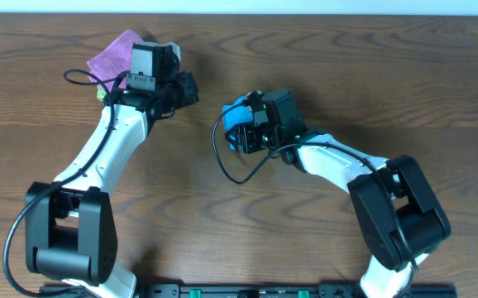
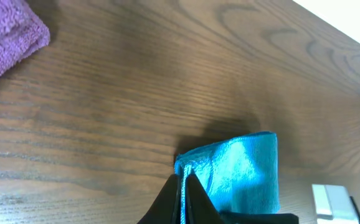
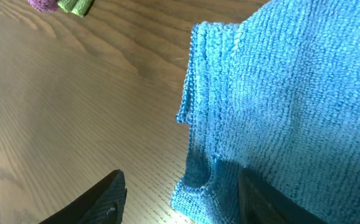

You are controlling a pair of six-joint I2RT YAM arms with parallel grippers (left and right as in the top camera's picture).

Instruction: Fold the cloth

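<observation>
The sky-blue cloth (image 1: 237, 114) lies folded small on the wooden table at the centre, mostly hidden under my right wrist. In the right wrist view the cloth (image 3: 292, 93) fills the right side, layered edges facing left. My right gripper (image 3: 180, 202) is open, its left finger over bare wood and its right finger over the cloth, with the cloth's corner between them. My left gripper (image 1: 188, 87) is to the upper left of the cloth, apart from it. In the left wrist view its fingers (image 2: 184, 186) are shut and the cloth (image 2: 245, 168) lies just beyond the tips.
A purple folded cloth (image 1: 115, 54) lies at the back left beside my left wrist; it also shows in the left wrist view (image 2: 5, 43). A green folded cloth (image 3: 77, 6) sits next to it. The table's far edge (image 2: 354, 31) is near.
</observation>
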